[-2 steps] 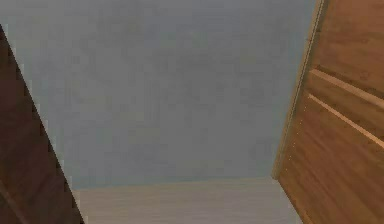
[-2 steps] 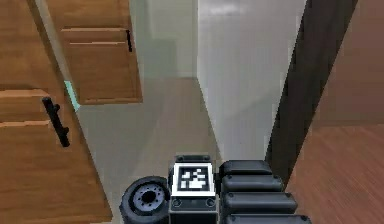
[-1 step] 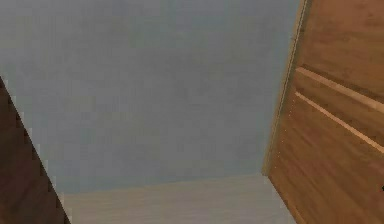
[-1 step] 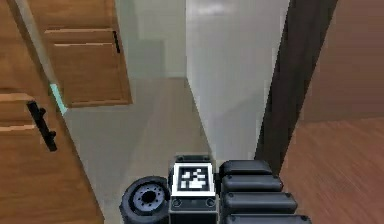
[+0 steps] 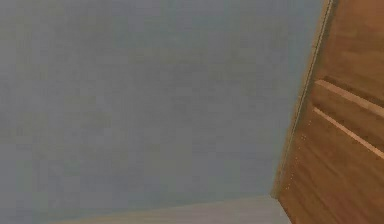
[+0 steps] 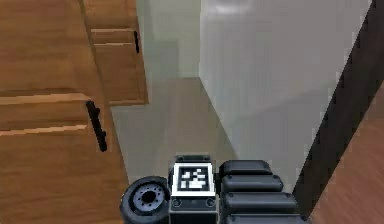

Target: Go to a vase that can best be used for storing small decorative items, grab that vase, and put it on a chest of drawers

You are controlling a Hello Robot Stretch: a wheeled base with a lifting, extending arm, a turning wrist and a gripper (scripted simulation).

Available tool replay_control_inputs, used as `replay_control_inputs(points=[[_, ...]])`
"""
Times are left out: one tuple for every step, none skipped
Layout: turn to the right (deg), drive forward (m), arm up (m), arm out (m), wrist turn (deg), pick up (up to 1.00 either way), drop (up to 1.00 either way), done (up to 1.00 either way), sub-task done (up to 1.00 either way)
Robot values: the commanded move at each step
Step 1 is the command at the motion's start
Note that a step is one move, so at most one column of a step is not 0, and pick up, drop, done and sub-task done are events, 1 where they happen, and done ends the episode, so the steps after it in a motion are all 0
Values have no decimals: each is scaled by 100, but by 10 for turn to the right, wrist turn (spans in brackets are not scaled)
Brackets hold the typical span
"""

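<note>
Ahead of me, in the forward view, a plain grey wall [image 5: 140,100] takes up most of the scene, with a pale strip of floor [image 5: 190,213] along the bottom edge. At that view's right edge rises a wooden door [image 5: 345,130], its brown face crossed by slanting ledges that edge its panels. In the arm side view, my fingers [image 6: 147,200] sit at the bottom edge, just left of the middle. All I can make out of them is a dark rounded body, so I cannot tell whether they are apart or together, nor whether they hold anything. Just right of them is a white square with black marks [image 6: 195,180], and right of that are the dark ribbed segments of my arm [image 6: 255,192]. Up and to the left of my fingers, near them, stands a brown wooden door [image 6: 45,150] with horizontal seams and a black handle [image 6: 96,125] at its edge. Farther out beyond it is a second wooden panel [image 6: 115,60] with its own small black handle. Straight out from my fingers runs a grey-brown floor, and out to their right stands a pale wall [image 6: 270,80] with a dark upright strip [image 6: 345,130] past it.
</note>
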Motion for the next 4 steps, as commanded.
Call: replay_control_inputs(points=[[-240, 0, 0, 0, 0, 0, 0, 0, 0], [0, 40, 0, 0, 0, 0, 0, 0, 0], [-30, 0, 0, 0, 0, 0, 0, 0, 0], [0, 25, 0, 0, 0, 0, 0, 0, 0]])
